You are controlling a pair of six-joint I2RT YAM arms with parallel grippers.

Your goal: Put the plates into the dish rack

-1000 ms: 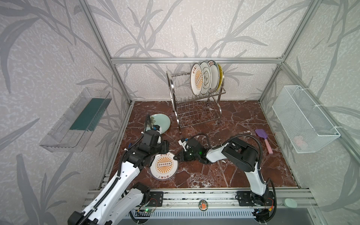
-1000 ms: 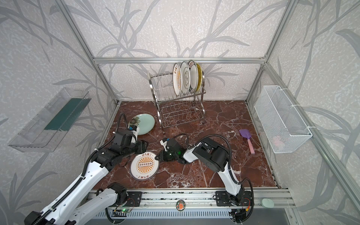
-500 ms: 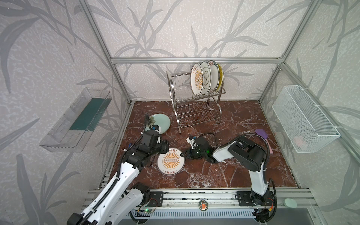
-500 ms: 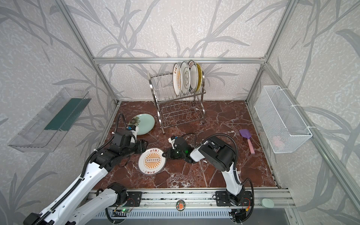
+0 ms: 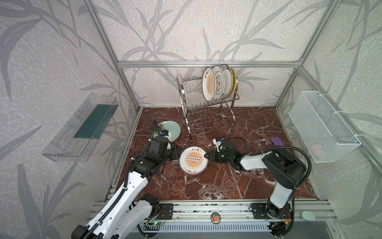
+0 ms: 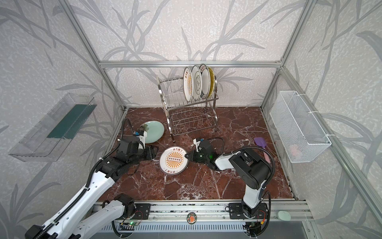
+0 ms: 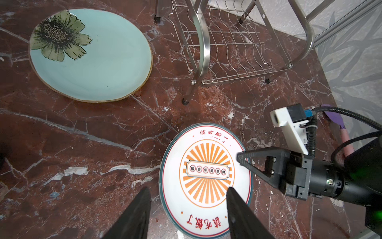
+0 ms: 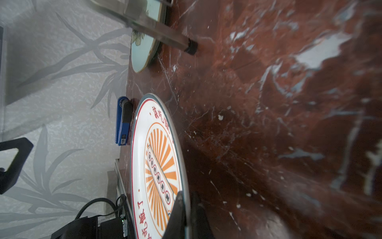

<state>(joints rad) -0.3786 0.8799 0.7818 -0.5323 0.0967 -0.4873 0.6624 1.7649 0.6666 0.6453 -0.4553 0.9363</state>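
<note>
A white plate with an orange sunburst (image 5: 193, 160) (image 6: 173, 160) hangs tilted just above the marble floor. My right gripper (image 5: 206, 155) (image 6: 186, 155) (image 8: 186, 194) is shut on its right rim. My left gripper (image 5: 175, 154) (image 6: 154, 153) (image 7: 187, 189) stands open above the plate's left edge, with its fingers clear of the rim (image 7: 204, 178) and not closed on it. A pale celadon plate with a flower (image 5: 171, 129) (image 7: 93, 58) lies flat behind the left arm. The dish rack (image 5: 206, 109) (image 6: 190, 107) stands at the back with several plates (image 5: 217, 82) upright on the right of its top tier.
A purple spatula (image 5: 277, 141) lies on the floor at the right. A white mesh basket (image 5: 322, 126) hangs on the right wall and a clear plastic tray (image 5: 82, 128) on the left wall. The rack's front leg (image 7: 187, 99) stands close behind the held plate.
The right gripper has drawn the sunburst plate rightward and toward the rack, with the right arm pulling back. The left arm has hardly moved and its gripper stays open.
</note>
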